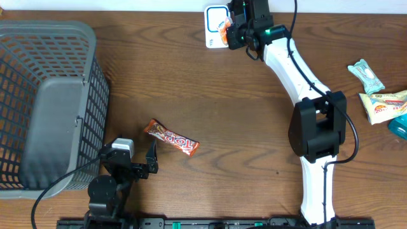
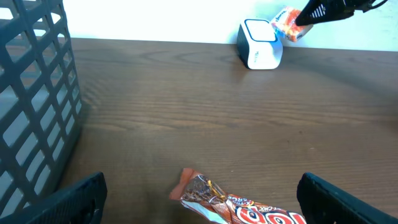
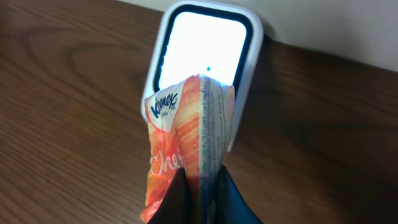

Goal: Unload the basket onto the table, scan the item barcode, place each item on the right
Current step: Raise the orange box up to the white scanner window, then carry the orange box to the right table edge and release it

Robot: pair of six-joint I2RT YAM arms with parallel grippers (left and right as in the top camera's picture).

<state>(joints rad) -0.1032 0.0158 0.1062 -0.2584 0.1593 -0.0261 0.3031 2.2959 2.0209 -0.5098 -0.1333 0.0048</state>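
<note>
Right fingers [image 3: 233,202] are pinched on the lower end of an orange tissue pack [image 3: 180,130]. The pack is held upright directly in front of the lit window of the white scanner [image 3: 205,43], which is stood at the far edge of the bench [image 1: 191,83]. Whether pack and scanner touch cannot be told.

Left fingers [image 2: 68,202] are spread wide, raised over the near edge of the bench. A chocolate bar [image 1: 172,138] is seen lying flat just ahead of them, touched by neither.

A grey basket [image 1: 95,108] is stood at the left. Snack packets [image 1: 381,105] are laid at the right edge.
</note>
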